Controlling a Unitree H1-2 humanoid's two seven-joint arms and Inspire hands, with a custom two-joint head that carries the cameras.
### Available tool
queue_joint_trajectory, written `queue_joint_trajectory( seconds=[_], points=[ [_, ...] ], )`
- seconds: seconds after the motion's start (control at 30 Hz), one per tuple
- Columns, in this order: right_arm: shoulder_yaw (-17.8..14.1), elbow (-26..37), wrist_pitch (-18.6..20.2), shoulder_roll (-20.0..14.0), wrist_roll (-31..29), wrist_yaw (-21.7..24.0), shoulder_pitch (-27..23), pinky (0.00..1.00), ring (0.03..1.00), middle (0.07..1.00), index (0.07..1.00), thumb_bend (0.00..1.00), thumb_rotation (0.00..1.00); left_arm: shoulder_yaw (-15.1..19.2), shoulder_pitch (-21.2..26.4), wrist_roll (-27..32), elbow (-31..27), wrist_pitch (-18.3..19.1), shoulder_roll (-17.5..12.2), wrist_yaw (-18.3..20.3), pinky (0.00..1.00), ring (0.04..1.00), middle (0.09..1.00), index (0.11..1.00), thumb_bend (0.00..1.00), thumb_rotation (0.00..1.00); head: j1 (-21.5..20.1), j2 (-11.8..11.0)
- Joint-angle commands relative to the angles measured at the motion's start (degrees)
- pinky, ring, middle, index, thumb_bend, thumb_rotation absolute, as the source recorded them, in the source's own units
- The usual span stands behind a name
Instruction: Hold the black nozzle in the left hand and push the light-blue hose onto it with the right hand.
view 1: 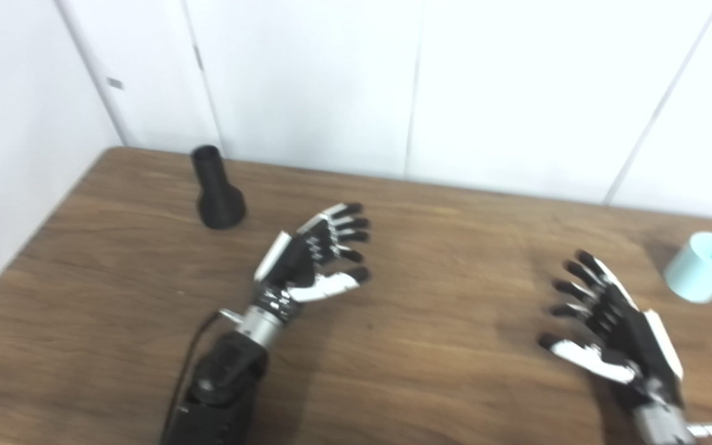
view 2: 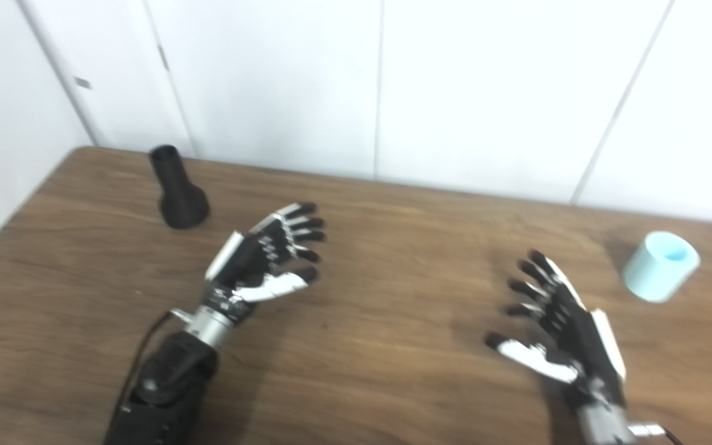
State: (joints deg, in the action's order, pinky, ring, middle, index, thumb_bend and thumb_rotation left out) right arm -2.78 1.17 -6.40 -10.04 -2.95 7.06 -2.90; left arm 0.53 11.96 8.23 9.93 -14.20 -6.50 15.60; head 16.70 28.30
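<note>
both hands, left hand (view 1: 313, 259) and right hand (view 1: 609, 327), hover open and empty over the table (view 1: 442, 371); judged pre-grasp: next, left must reach the upright black nozzle (view 1: 217, 191) far-left, right the light-blue hose (view 1: 704, 266) far-right.

Two head cameras side by side — both overlook the table (view 1: 430, 346).

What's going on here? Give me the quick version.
Nothing has been picked up yet. The robot's left hand and right hand are both open and empty over the wooden table. The black nozzle stands upright near the far left corner, beyond the left hand. The light-blue hose piece sits at the right edge, beyond the right hand. Neither is touched, so the joining has not begun.
</note>
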Motion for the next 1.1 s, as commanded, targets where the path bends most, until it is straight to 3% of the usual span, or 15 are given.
queue_joint_trajectory(
  seconds=[0.0, 0.13, 0.27, 0.37, 0.47, 0.63, 0.8, 0.9, 1.07],
  points=[
    [-0.27, 3.11, 0.10, -0.05, 0.06, -0.49, -1.40, 0.59, 0.755, 0.868, 0.895, 0.71, 0.07, 0.74, -1.63, -0.72, 0.56, -2.59, 1.67, -2.88, 0.61, 0.824, 0.863, 0.841, 0.77, 0.26, 0.22, -0.23],
    [-0.39, 4.01, 1.46, 0.22, -0.90, -0.30, -1.50, 0.58, 0.754, 0.867, 0.902, 0.69, 0.01, 3.25, -2.95, -3.06, -2.70, -4.11, 2.27, -7.24, 0.60, 0.814, 0.848, 0.819, 0.74, 0.30, 1.50, -1.25],
    [-0.42, 4.26, 2.29, 0.47, -1.64, -0.07, -1.83, 0.56, 0.761, 0.872, 0.912, 0.68, 0.00, 6.36, -4.39, -9.85, -7.30, -5.44, 1.58, -13.50, 0.64, 0.770, 0.806, 0.791, 0.69, 0.26, 2.32, -2.03],
    [-0.40, 5.43, 4.18, 0.69, -1.93, -0.19, -1.89, 0.56, 0.761, 0.871, 0.916, 0.66, 0.00, 9.79, -4.85, -13.08, -11.29, -3.70, 0.53, -17.50, 0.68, 0.747, 0.775, 0.757, 0.69, 0.25, 2.74, -2.35],
    [-0.42, 5.91, 4.77, 0.64, -2.01, -0.16, -1.92, 0.57, 0.765, 0.873, 0.917, 0.66, 0.00, 13.08, -4.51, -14.34, -14.71, -0.34, -0.10, -20.87, 0.65, 0.725, 0.755, 0.734, 0.69, 0.21, 3.02, -2.50],
    [-0.54, 6.68, 5.79, 0.61, -1.86, -0.35, -1.93, 0.59, 0.777, 0.873, 0.914, 0.67, 0.00, 16.60, -2.86, -14.78, -15.90, 1.64, -1.35, -25.19, 0.66, 0.766, 0.805, 0.765, 0.70, 0.18, 3.28, -2.47],
    [-0.56, 8.25, 6.67, 1.00, -2.26, -0.34, -1.66, 0.59, 0.765, 0.872, 0.917, 0.65, 0.00, 18.67, -1.16, -16.85, -14.39, 0.94, -3.19, -28.88, 0.69, 0.810, 0.856, 0.823, 0.71, 0.17, 3.32, -2.44],
    [-0.53, 8.45, 6.02, 0.94, -2.37, -0.19, -1.57, 0.59, 0.765, 0.876, 0.925, 0.63, 0.00, 19.06, 0.07, -17.73, -13.59, 1.45, -4.08, -30.12, 0.75, 0.853, 0.893, 0.865, 0.71, 0.17, 3.40, -2.26],
    [-0.63, 9.09, 4.70, 1.40, -3.01, -0.33, -0.92, 0.59, 0.746, 0.872, 0.931, 0.57, 0.00, 18.72, 2.00, -19.25, -11.01, 3.28, -6.60, -30.47, 0.98, 0.939, 0.957, 0.949, 0.75, 0.24, 1.86, -2.98]
  ],
)
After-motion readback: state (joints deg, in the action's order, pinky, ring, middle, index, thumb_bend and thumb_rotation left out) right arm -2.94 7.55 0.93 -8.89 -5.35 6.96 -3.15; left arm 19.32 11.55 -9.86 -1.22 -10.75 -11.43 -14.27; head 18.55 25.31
